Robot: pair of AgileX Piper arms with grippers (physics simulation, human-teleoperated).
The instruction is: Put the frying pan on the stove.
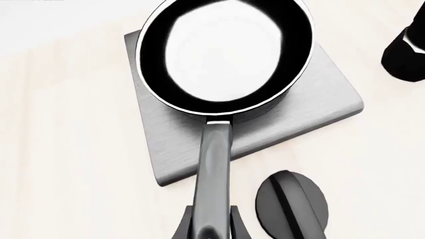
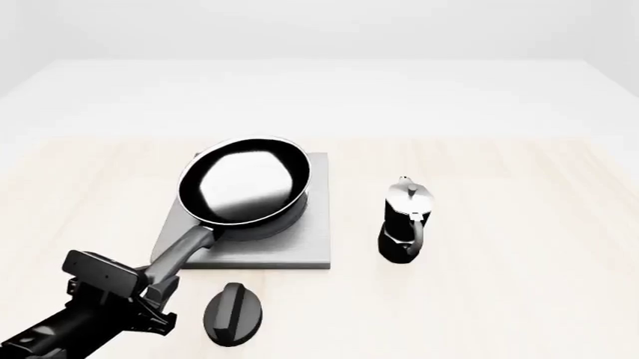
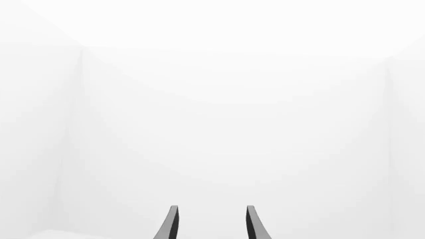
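Front view: left gripper (image 2: pixel 158 290) grips frying pan (image 2: pixel 245 188) handle over stove (image 2: pixel 316 224).

Knob (image 2: pixel 235 313) just beside the stove's (image 2: pixel 316 238) near edge, moka pot (image 2: pixel 406 222) right of it — bare table beyond.

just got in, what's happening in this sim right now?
The left gripper is shut on the handle of the frying pan, which sits over the stove. A moka pot stands to the stove's right; a black knob lies in front. The right gripper is open, away from the table.
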